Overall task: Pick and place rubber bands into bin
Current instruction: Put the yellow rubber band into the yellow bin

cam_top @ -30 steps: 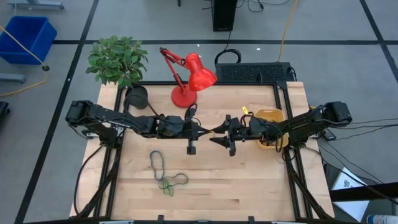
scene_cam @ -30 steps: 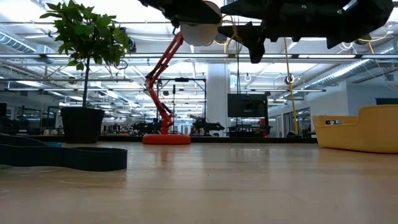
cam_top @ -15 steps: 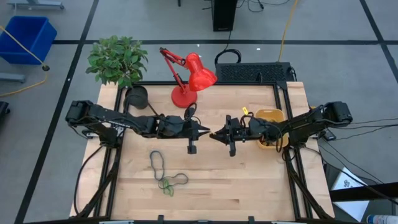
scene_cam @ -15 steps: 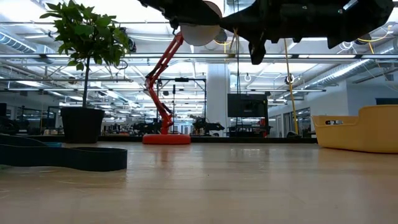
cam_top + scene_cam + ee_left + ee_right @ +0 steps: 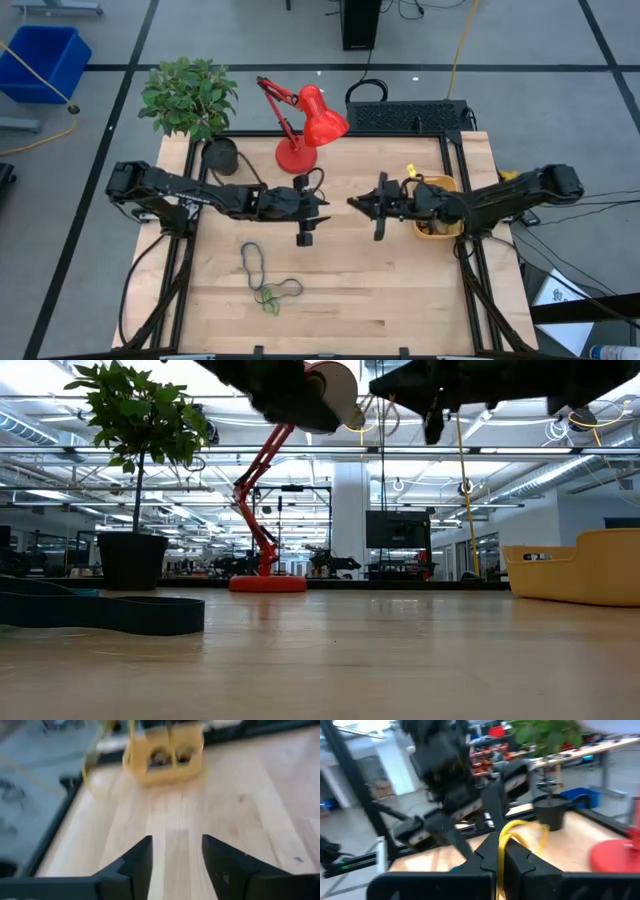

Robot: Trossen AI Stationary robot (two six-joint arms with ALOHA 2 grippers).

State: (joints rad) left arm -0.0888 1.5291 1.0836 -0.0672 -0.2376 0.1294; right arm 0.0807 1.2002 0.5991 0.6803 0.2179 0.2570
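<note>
My right gripper [image 5: 352,203] hangs above the table's middle, shut on a yellow rubber band [image 5: 520,826]. Facing it, a small gap to its left, my left gripper [image 5: 325,207] stands open with nothing between its fingers [image 5: 176,840]. The yellow-orange bin [image 5: 440,185] rests on the table at the right, under my right arm; it also shows in the low view [image 5: 585,565] and the left wrist view [image 5: 165,770]. More rubber bands lie flat on the table toward its near edge: a dark one [image 5: 252,260] and a green-and-dark tangle [image 5: 275,293]. My right gripper pinches the yellow band between its two fingers at one stretch of the loop [image 5: 500,851]. The fingers lie about level and point toward the table's left. The rest of the loop [image 5: 535,827] arches out past the fingertips, clear of the table.
A red desk lamp [image 5: 300,125] and a black plant pot [image 5: 218,155] stand along the far edge. A dark blue band [image 5: 100,610] lies close to the low camera. Bare wood stretches between the loose bands and the bin.
My right gripper has shut on the band at the point where the two grippers met. It then drew back toward the bin and rose a little, taking the band along. My left gripper has let go and tipped slightly down; the two now stand apart.
</note>
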